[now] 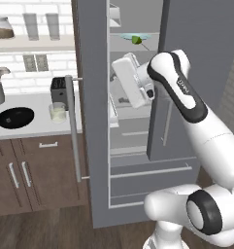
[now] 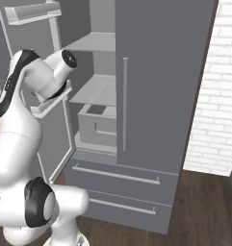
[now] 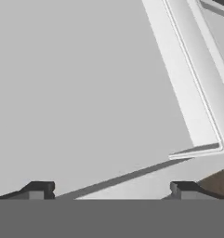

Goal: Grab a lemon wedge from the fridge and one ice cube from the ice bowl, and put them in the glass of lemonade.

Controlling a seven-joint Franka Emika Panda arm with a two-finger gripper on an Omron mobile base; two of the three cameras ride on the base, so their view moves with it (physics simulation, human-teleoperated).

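Observation:
The grey fridge [image 1: 201, 58] stands with its left door [image 1: 94, 121] swung open. On an upper shelf inside, the green lemon wedge [image 1: 136, 40] lies on a pale blue plate [image 1: 128, 35]. My white hand [image 1: 130, 80] reaches into the fridge below that shelf. My gripper [image 3: 109, 190] is open with nothing between its fingertips, facing a grey inner wall. On the counter to the left sit the black ice bowl [image 1: 15, 117] and the glass of lemonade [image 1: 57, 112]. The ice cube is too small to make out.
A white door shelf rail [image 3: 197, 93] runs close to the hand on its right. Fridge shelves and a bin [image 2: 98, 122] sit lower inside. The door's bar handle [image 1: 73, 126] juts out beside the counter. A dark toaster [image 1: 60, 90] stands behind the glass. Two tall glasses [image 1: 41, 25] are on a wall shelf.

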